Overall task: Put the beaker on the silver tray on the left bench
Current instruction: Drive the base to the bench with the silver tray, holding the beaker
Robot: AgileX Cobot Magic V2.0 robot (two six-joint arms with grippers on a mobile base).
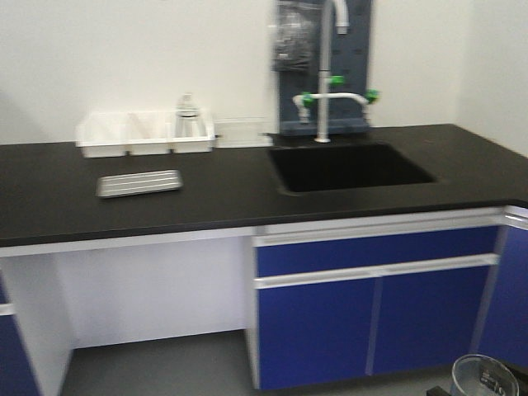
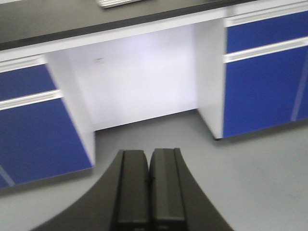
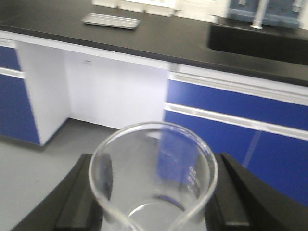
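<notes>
beaker (image 3: 153, 178) in right tool (image 3: 155, 195), silver tray (image 1: 139, 183) back from left bench (image 1: 223, 194) edge

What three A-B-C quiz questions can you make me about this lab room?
1. Where is the silver tray?
A. on a chair
B. on the black bench, left of the sink
C. on a shelf

2. What colour are the cabinet doors?
A. red
B. yellow
C. blue

3. What is the right pincer doing?
A. gripping the beaker
B. hanging open and empty
C. gripping a spoon

Answers:
1. B, because the front view shows the tray lying flat on the bench top with the sink to its right.
2. C, because every door under the bench is blue with a pale strip along the top.
3. A, because the right wrist view shows the clear beaker upright between the two black fingers.
</notes>
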